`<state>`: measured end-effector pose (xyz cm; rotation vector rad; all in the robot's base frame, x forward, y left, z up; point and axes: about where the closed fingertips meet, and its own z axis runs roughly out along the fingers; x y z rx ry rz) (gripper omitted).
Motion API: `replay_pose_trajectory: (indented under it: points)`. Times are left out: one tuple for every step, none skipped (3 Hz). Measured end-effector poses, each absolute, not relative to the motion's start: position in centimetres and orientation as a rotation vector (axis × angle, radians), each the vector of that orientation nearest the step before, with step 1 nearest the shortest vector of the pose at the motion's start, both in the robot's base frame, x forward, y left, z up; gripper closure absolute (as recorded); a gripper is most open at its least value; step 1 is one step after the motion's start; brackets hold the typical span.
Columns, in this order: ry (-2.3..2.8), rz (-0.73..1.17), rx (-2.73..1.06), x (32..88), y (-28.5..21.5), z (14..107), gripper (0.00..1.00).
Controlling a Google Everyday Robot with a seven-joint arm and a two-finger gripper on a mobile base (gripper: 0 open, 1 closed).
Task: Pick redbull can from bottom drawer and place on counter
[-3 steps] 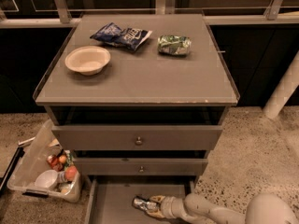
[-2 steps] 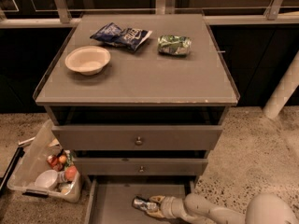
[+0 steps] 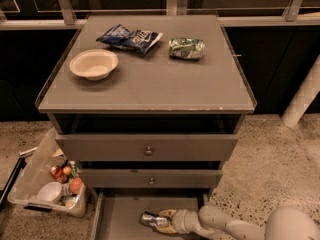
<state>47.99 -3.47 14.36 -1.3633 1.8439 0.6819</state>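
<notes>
The redbull can [image 3: 148, 219], slim and shiny silver, lies on its side on the floor of the open bottom drawer [image 3: 120, 219]. My gripper [image 3: 161, 221] reaches into the drawer from the right, low at the bottom edge of the camera view. It is shut on the can's right end, and the can's left end sticks out past the fingertips. The can rests on the drawer floor. The counter [image 3: 150, 84] is the grey cabinet top above.
On the counter are a beige bowl [image 3: 93, 64], a dark blue chip bag [image 3: 129, 37] and a green-and-silver foil packet [image 3: 186, 48]. Two shut upper drawers with knobs [image 3: 148, 151] overhang the bottom drawer. A clear bin of items [image 3: 50, 186] stands on the floor at left.
</notes>
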Motion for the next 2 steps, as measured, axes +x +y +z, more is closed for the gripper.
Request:
replay_pose_trajectory:
  points:
    - [1.813,0.747,-1.368,47.7,-4.1,17.1,1.00]
    - [1.777,0.746,-1.393,47.7,-5.9,20.4,1.00]
